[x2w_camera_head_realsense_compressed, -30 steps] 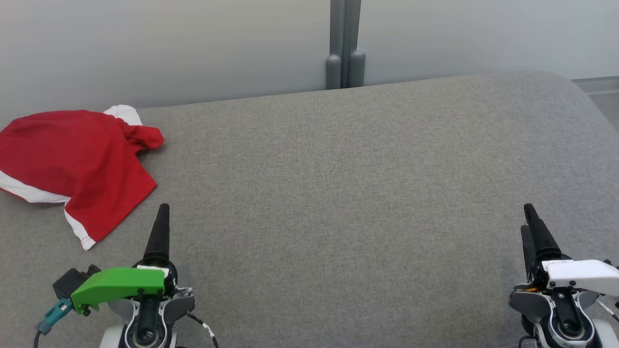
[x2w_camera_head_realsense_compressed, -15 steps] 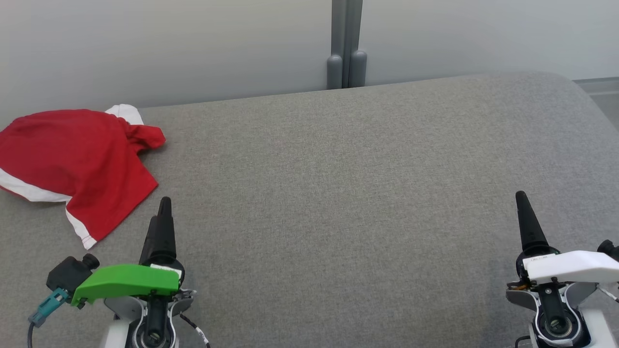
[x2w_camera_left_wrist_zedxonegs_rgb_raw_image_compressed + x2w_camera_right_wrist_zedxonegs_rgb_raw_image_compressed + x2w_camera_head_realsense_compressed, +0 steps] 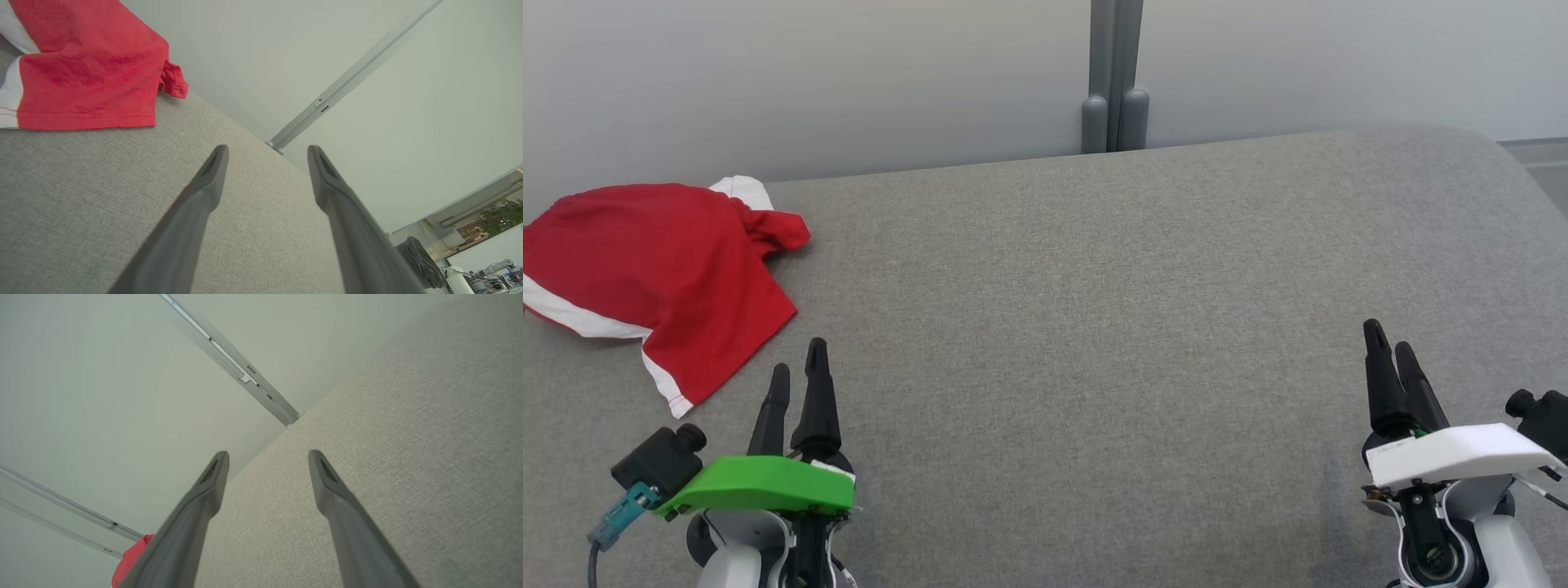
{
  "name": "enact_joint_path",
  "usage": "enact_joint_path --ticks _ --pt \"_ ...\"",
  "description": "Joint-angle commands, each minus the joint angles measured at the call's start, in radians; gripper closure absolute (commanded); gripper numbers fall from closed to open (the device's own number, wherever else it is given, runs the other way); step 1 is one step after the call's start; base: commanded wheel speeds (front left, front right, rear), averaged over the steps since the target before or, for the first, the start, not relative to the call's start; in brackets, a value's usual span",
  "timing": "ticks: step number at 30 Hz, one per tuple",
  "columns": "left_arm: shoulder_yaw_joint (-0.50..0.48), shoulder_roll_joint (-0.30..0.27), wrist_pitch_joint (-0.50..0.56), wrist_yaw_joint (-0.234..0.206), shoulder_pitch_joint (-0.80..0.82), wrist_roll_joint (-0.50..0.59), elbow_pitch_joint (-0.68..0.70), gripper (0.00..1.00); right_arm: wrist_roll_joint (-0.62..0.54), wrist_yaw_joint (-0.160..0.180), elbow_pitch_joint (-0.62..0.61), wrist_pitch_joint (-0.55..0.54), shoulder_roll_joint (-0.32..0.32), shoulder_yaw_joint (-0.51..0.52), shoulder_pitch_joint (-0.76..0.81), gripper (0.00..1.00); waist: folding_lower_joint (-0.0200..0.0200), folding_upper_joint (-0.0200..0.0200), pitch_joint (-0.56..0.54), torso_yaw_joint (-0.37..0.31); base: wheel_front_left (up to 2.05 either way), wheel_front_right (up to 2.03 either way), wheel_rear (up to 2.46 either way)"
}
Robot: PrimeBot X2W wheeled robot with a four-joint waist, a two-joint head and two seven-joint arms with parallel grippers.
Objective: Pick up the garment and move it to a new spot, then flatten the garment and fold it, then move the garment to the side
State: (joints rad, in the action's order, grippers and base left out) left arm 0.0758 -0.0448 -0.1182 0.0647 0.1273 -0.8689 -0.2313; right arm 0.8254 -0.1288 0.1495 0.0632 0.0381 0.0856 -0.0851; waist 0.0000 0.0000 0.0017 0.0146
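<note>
a pale grey panelled wall [image 3: 809, 82] stands behind a broad tabletop covered in grey woven fabric [image 3: 1094, 286], whose far right corner is rounded. a crumpled red cloth garment with white bands along its edges [image 3: 662, 269] lies on the tabletop's far left part, near the back edge, with one hem corner reaching toward the robot. the left hand [image 3: 799, 357], under a green plastic cover [image 3: 760, 490], hovers just beside that hem, apart from it, with its two dark fingers spread and nothing between them. the right hand [image 3: 1387, 336], under a white plastic cover [image 3: 1454, 453], is well apart from the garment at the near right, its fingers likewise spread and empty. a slim grey metal post [image 3: 1116, 73] runs up the wall at the middle of the back edge.
</note>
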Motion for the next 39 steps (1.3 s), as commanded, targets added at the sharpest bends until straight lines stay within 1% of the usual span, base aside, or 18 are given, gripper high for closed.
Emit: enact_joint_path --ticks 1,9,19,39 --pt "0.004 -0.005 -0.009 -0.005 -0.003 0.035 0.018 0.00 -0.034 -0.002 -0.023 0.011 0.008 -0.005 -0.002 0.00 0.0000 0.0000 -0.001 0.001 0.00 0.00 0.00" --pt "0.006 -0.005 -0.029 -0.019 -0.032 0.162 0.022 0.00 -0.159 -0.002 -0.039 0.039 0.008 -0.032 0.018 0.00 0.0000 0.0000 -0.007 0.008 0.00 0.00 0.00" --pt "0.002 -0.006 -0.054 -0.035 -0.058 0.306 0.007 0.00 -0.286 -0.003 -0.057 0.075 0.010 -0.058 0.041 0.00 0.0000 0.0000 -0.017 0.014 0.00 0.00 0.00" --pt "0.011 -0.007 -0.092 -0.061 -0.089 0.488 0.011 0.00 -0.466 -0.003 -0.054 0.127 0.012 -0.102 0.065 0.00 0.0000 0.0000 -0.025 0.026 0.00 0.00 0.00"
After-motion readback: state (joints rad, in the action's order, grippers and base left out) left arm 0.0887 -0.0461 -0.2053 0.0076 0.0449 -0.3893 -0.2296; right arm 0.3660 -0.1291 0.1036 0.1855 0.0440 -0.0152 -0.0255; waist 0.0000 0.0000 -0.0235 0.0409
